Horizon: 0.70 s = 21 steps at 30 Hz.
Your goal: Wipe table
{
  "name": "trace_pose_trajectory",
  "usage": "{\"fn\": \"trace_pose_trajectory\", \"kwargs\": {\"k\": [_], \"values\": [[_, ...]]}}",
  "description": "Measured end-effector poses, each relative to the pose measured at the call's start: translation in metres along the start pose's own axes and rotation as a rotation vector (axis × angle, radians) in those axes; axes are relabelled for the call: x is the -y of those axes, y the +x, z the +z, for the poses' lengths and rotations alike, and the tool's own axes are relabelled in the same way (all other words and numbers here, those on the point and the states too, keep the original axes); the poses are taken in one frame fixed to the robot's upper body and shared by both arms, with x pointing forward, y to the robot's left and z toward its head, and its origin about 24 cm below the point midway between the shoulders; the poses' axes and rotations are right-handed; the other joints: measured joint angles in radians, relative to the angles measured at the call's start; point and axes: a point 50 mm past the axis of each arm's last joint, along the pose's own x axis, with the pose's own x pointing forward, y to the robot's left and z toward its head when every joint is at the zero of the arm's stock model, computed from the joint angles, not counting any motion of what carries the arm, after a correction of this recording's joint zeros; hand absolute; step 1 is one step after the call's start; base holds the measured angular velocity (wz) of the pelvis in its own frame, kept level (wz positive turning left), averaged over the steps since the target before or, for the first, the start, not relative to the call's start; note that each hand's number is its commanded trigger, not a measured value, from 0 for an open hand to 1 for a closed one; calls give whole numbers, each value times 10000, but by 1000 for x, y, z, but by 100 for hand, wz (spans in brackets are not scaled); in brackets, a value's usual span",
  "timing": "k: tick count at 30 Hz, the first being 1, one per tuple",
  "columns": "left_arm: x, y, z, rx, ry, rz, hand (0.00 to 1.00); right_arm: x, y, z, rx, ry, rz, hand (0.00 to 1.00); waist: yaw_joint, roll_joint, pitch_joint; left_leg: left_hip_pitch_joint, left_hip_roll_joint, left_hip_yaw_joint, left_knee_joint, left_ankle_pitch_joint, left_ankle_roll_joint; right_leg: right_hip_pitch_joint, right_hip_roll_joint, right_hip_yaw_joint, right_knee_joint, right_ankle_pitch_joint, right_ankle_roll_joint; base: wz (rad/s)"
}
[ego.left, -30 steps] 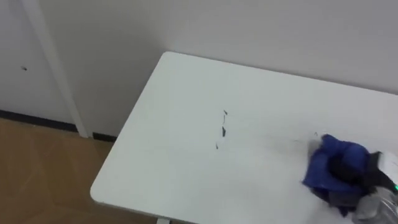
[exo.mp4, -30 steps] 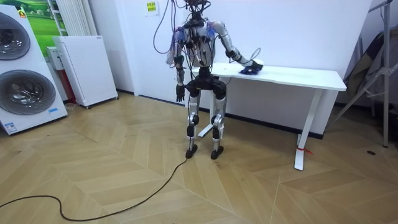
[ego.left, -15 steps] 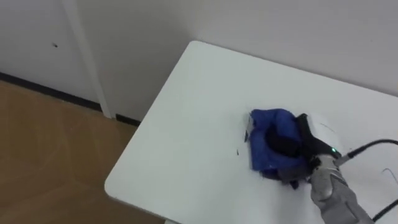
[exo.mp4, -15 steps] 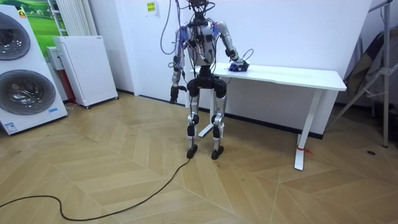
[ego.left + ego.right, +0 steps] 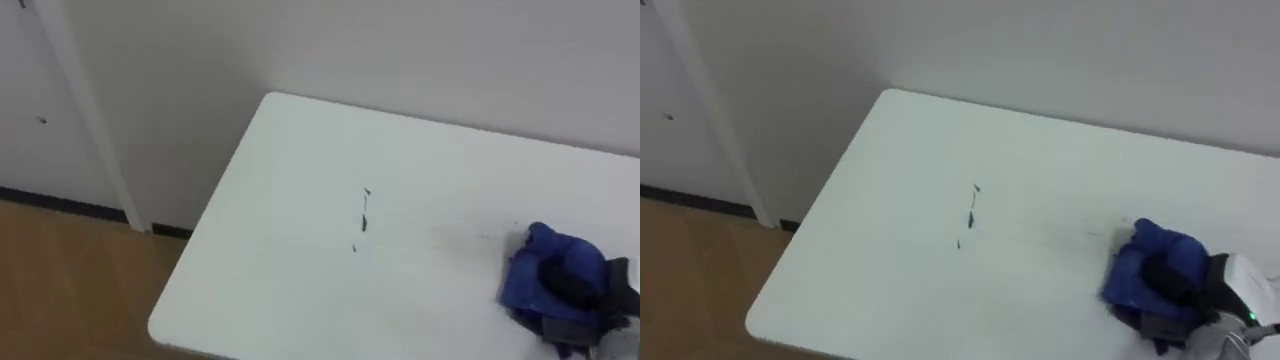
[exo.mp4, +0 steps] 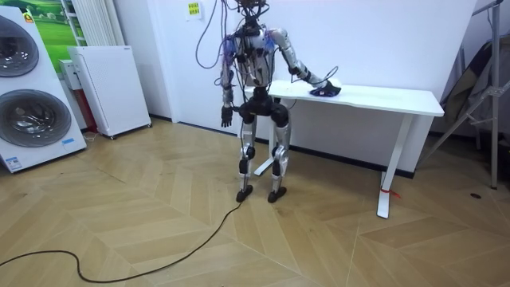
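Observation:
A white table (image 5: 290, 200) stands against the wall; I stand at its left end in the room view. My right hand (image 5: 1238, 285) rests on a crumpled blue cloth (image 5: 1145, 262) at the right of the tabletop, dark fingers curled into the folds. Three small dark marks (image 5: 970, 212) lie in a short line on the table's middle, left of the cloth and apart from it. In the room view the blue cloth (image 6: 324, 89) lies under my outstretched right arm. My left hand (image 6: 225, 118) hangs at my side.
The table's left corner and front edge (image 5: 165, 320) drop to wooden floor. In the room view a white cabinet (image 6: 107, 88) and washing machines (image 6: 28, 104) stand at the left, and a folding stand (image 6: 478, 88) beyond the table's far end.
Half a second ago my right hand held the cloth at the marks near the table's left end; it has swept back to the right. The marks remain. The head camera swung too.

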Motion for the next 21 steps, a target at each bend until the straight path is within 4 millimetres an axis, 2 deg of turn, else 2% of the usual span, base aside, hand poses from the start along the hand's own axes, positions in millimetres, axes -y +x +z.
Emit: {"fn": "trace_pose_trajectory", "kwargs": {"k": [1,2,3,4,5,6,7,8,9,10,11,12,13,14,15,16,17,18,19,20,21], "values": [[3,1,6,37,-7,-115,0,-8,-2,26,906,-558,137,100,340,8,23,-82,-47,23,154,-184,2,-507,-96,-344,517,18,-23,-167],[4,2,7,32,-19,-168,0,-12,-4,40,1391,-813,210,100,460,76,26,-147,-27,7,221,-288,9,-720,-114,-491,655,49,-3,-153],[5,3,11,54,-79,-208,0,-22,-11,62,2193,-1279,456,100,603,187,-6,-402,235,234,457,-403,24,-1005,-43,-561,806,114,479,-83],[-1,3,23,330,89,-33,0,-34,-21,79,2687,-1256,755,100,609,90,40,-667,412,273,701,-383,-114,-1177,-514,-805,1829,-110,402,-46],[-2,2,28,486,201,39,0,-39,-24,85,2865,-1267,891,100,672,38,38,-709,448,274,756,-341,-185,-1143,-875,-826,2273,-274,384,-7],[-1,2,33,747,350,30,0,-45,-29,100,3343,-1461,1141,100,930,55,26,-765,560,293,880,-307,-281,-881,-1587,-764,2673,-573,499,-26],[-4,1,39,996,338,114,0,-49,-32,116,3876,-1602,1326,100,1233,-5,43,-927,694,240,1029,-311,-443,-768,-2136,-297,2628,-726,688,-37],[-6,1,42,1081,335,183,0,-50,-33,124,4136,-1593,1385,100,1403,-50,63,-1073,748,117,1078,-292,-527,-765,-2417,-153,2445,-743,727,-30],[-11,1,46,1188,352,303,0,-47,-31,139,4563,-1654,1280,100,1557,-101,83,-1424,903,-467,1153,-237,-730,-720,-2744,46,1651,-689,827,0],[-17,0,49,1254,395,457,0,-42,-29,148,4789,-1557,1174,100,1584,-113,77,-1723,1152,-1386,1034,-97,-1005,-484,-2701,202,313,-453,1060,21],[-22,0,50,1301,409,569,0,-41,-28,150,4859,-1484,1122,100,1571,-132,73,-1863,1325,-1845,916,-15,-1183,-307,-2649,204,-364,-248,1116,58],[-31,-1,51,1340,433,797,0,-38,-27,155,4991,-1114,1084,100,1414,-222,45,-2148,1676,-2661,769,149,-1581,19,-2506,1,-1522,296,1182,89],[-40,-2,50,1320,534,1045,0,-36,-27,158,5131,-894,1029,100,1183,-333,-3,-2505,2005,-3182,735,236,-2006,248,-2313,-336,-1825,825,1185,97],[-45,-3,49,1283,615,1170,0,-35,-27,159,5214,-757,999,100,1085,-453,-46,-2662,2158,-3413,793,238,-2218,343,-2224,-566,-1633,1176,1316,100],[-49,-3,48,1238,592,1238,0,-33,-25,156,5168,-457,1035,100,947,-406,-24,-2904,2549,-3568,1081,234,-2365,508,-1947,-1020,-1214,236,2220,98],[-45,-3,49,1277,504,1112,0,-30,-21,143,4914,-464,955,100,834,-246,27,-3021,2914,-3452,1253,551,-2106,497,-1669,-1279,-550,-274,1996,89],[-44,-2,47,1261,498,1064,0,-30,-20,135,4742,-514,954,100,854,-309,3,-2988,2960,-3150,1206,836,-1910,435,-1688,-1327,-310,-506,1900,69],[-42,-2,43,1161,393,964,0,-27,-17,123,4498,-735,932,100,833,-430,-55,-2872,3010,-2522,928,1213,-1820,399,-1711,-1471,3,-967,1776,46],[-41,-2,43,1171,342,892,0,-22,-13,112,4227,-875,811,100,782,-439,-44,-2841,3019,-2088,756,1444,-1849,323,-1685,-1589,324,-1253,1609,44],[-41,-2,43,1183,343,892,0,-19,-12,107,4106,-933,750,100,736,-440,-44,-2855,3029,-1874,703,1558,-1859,279,-1674,-1681,466,-1356,1526,46],[-41,-2,43,1181,340,886,0,-15,-10,102,3950,-1014,638,100,600,-434,-38,-2898,3096,-1471,572,1840,-1887,214,-1655,-1900,668,-1521,1362,46]]}}
